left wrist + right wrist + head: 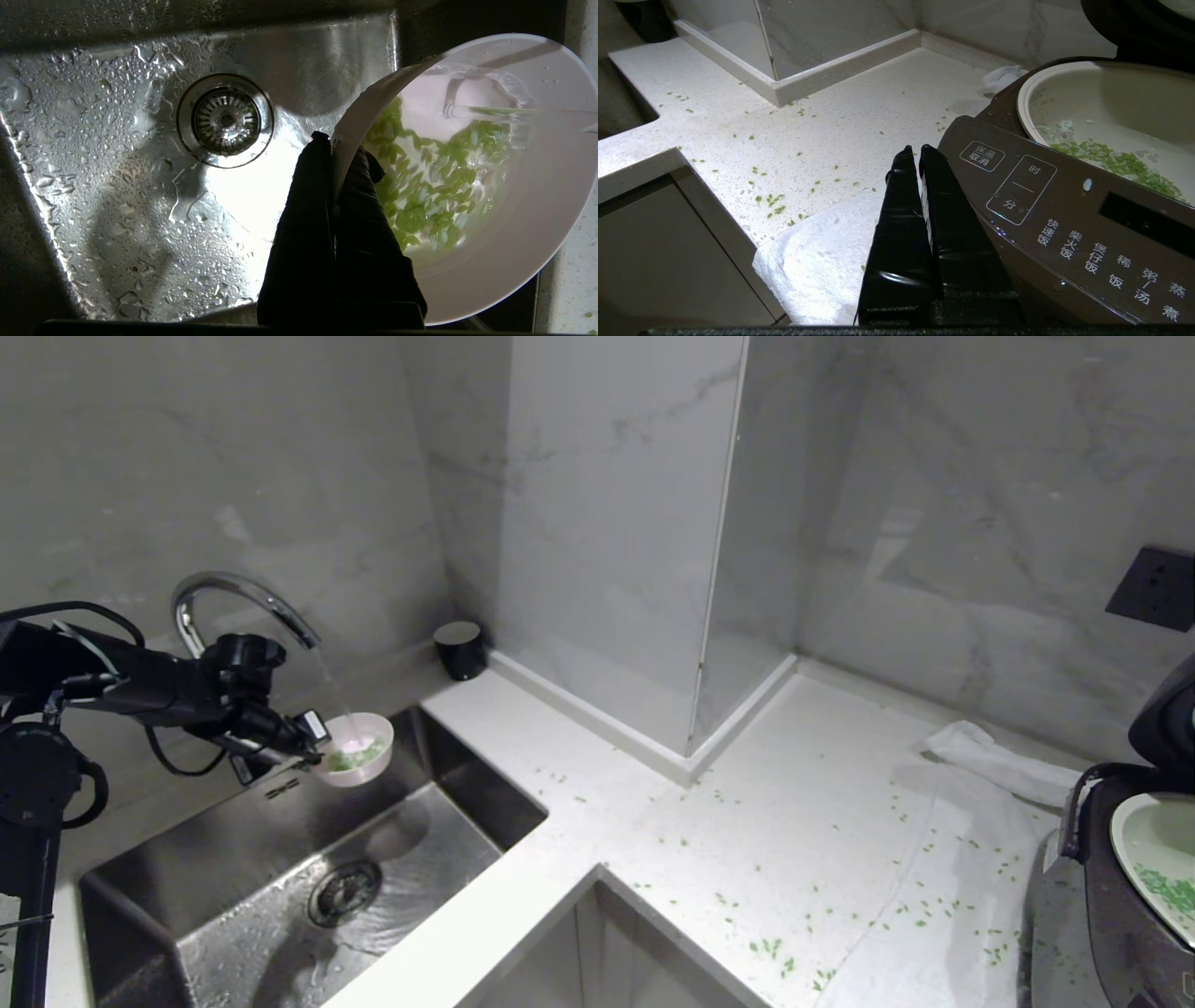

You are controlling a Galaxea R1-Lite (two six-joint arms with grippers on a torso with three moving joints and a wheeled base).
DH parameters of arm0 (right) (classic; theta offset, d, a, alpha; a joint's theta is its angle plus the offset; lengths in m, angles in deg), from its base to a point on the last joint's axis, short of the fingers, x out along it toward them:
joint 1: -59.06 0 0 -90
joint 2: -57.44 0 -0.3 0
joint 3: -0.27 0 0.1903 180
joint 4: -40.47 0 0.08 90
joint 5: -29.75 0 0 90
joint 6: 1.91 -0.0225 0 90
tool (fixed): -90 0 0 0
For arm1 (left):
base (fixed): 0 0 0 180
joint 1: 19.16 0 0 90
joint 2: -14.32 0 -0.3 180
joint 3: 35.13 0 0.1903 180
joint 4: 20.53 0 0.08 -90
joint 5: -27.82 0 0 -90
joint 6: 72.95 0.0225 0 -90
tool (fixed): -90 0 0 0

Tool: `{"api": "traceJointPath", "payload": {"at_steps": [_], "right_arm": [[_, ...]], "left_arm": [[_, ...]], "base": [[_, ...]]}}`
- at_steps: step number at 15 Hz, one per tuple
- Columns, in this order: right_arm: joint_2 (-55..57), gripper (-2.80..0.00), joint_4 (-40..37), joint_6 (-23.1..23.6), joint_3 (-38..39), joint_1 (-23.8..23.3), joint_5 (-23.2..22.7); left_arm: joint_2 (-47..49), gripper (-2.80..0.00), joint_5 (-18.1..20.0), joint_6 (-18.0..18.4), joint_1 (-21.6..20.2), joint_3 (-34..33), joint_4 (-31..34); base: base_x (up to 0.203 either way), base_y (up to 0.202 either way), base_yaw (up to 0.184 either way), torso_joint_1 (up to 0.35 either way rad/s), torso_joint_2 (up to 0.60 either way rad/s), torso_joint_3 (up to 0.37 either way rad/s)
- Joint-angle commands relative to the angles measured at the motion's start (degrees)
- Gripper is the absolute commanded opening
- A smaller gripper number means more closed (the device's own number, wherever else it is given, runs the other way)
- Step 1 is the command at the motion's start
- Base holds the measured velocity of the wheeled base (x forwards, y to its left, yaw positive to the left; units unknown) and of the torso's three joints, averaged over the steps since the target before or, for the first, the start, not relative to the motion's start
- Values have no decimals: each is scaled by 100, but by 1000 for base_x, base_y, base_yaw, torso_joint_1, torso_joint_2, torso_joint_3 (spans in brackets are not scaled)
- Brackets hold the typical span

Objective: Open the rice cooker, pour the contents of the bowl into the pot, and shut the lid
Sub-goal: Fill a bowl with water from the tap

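Observation:
My left gripper (313, 735) is shut on the rim of the pale pink bowl (366, 771) and holds it tilted over the sink under the tap's running stream. In the left wrist view the fingers (303, 196) pinch the bowl (490, 270) wall, and water splashes onto the green grains (434, 191), the contents, inside. The rice cooker (1102, 915) stands at the far right with its lid (1167, 709) raised. Some green grains lie in its pot (1146, 829). My right gripper (914, 150) is shut and empty beside the cooker's (1064, 210) front panel, below the pot (1111, 93).
A curved chrome faucet (233, 597) runs above the wet steel sink (233, 840) with its drain (344, 891). A black cup (459, 649) stands in the corner. Green grains (766, 947) are scattered on the white counter. A white cloth (999, 761) lies by the cooker, and a towel (817, 261) under it.

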Motion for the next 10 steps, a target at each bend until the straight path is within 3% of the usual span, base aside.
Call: {"api": "traceJointPath", "payload": {"at_steps": [1, 3, 7, 10], "right_arm": [[7, -280, 0, 5, 1, 2, -2], [7, -280, 0, 5, 1, 2, -2], [7, -280, 0, 5, 1, 2, -2], [7, -280, 0, 5, 1, 2, -2]], "left_arm": [[11, -280, 2, -16, -2, 2, 8], [27, -280, -7, -27, -2, 10, 8], [27, -280, 11, -380, 6, 96, -34], [17, -280, 46, -368, 54, -32, -71]], "base": [[0, 0, 0, 0, 0, 0], [0, 0, 0, 0, 0, 0], [0, 0, 0, 0, 0, 0], [0, 0, 0, 0, 0, 0]]}}
